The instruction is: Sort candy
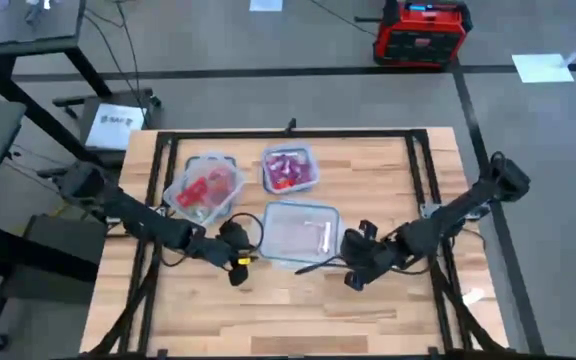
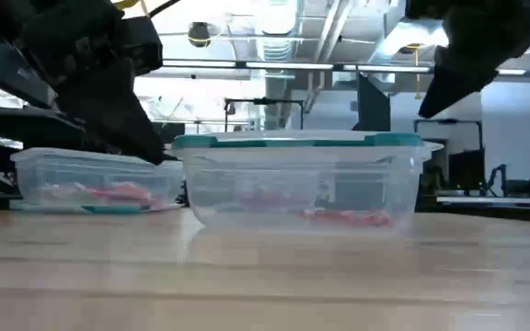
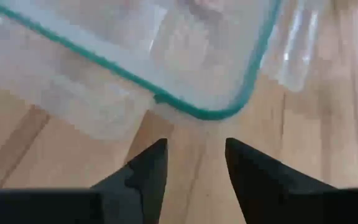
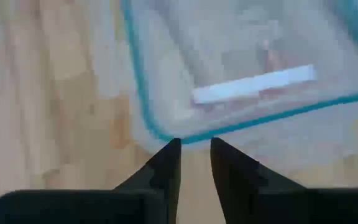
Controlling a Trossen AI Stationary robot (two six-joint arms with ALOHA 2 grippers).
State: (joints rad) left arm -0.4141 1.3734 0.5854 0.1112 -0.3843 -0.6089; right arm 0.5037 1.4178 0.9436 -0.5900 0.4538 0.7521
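Candy point(image 1: 206, 190) in red wrappers fills the tub at the back left of my surface point(image 1: 388, 190), purple pieces point(image 1: 288, 168) sit in the tub just beside it, and the nearer, larger tub point(image 1: 301, 234) between my arms holds only a few pale or pinkish pieces that I cannot make out well. My left tool point(image 3: 194, 163) hovers at that tub's left corner with its fingers spread apart and nothing between them; my right tool point(image 4: 194, 163) hovers at the opposite near corner, fingers drawn narrow, a slim gap left, also empty. I judge that I am working on the near tub's lid, which lies loose and askew on top. Next I would need to turn the lid and line it up with the rim without nudging the tub.
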